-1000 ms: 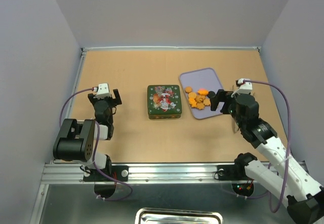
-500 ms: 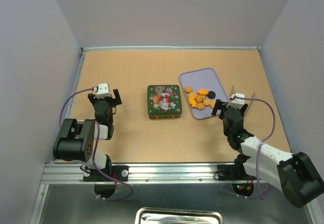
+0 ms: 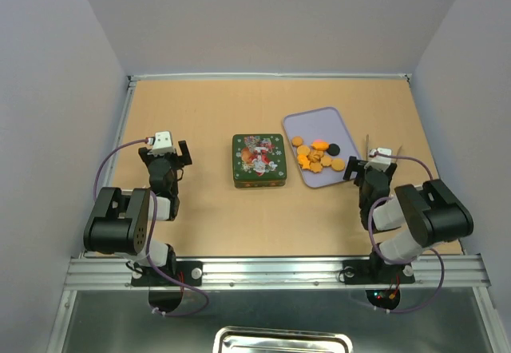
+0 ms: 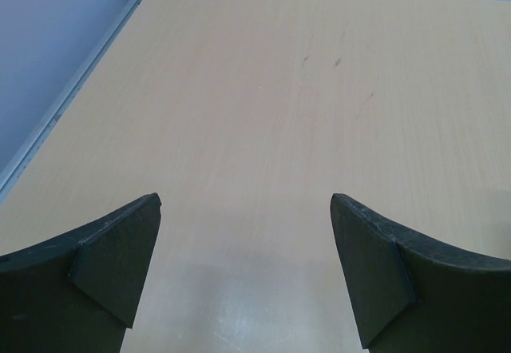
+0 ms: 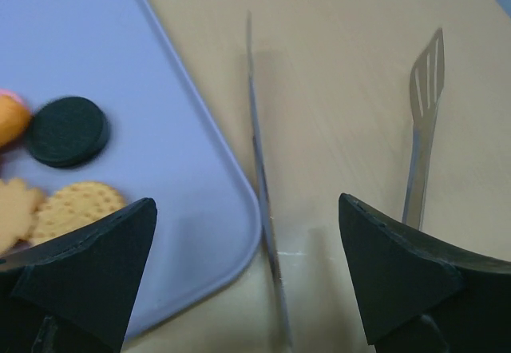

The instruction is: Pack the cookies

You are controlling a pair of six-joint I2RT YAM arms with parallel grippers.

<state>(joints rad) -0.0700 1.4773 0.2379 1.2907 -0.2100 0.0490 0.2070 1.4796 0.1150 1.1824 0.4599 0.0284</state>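
Note:
The cookies [image 3: 316, 155], mostly orange with one black round [image 3: 336, 148], lie on a lavender tray [image 3: 315, 121]. In the right wrist view the black cookie [image 5: 68, 131] and orange cookies [image 5: 73, 206] sit at the left on the tray [image 5: 160, 89]. A closed green decorated tin [image 3: 259, 160] stands left of the tray. My right gripper [image 3: 367, 165] [image 5: 246, 209] is open and empty, low over the tray's near right corner. My left gripper [image 3: 164, 150] [image 4: 246, 201] is open and empty over bare table at the left.
Metal tongs [image 3: 368, 145] lie on the table just right of the tray. One arm [image 5: 259, 169] runs along the tray's edge between my right fingers, and the slotted arm [image 5: 423, 121] lies further right. Grey walls enclose the wooden table [image 3: 223, 113].
My right arm has drawn back from the tray toward its base and folded down low. The black cookie has stayed in view. The left arm has not moved.

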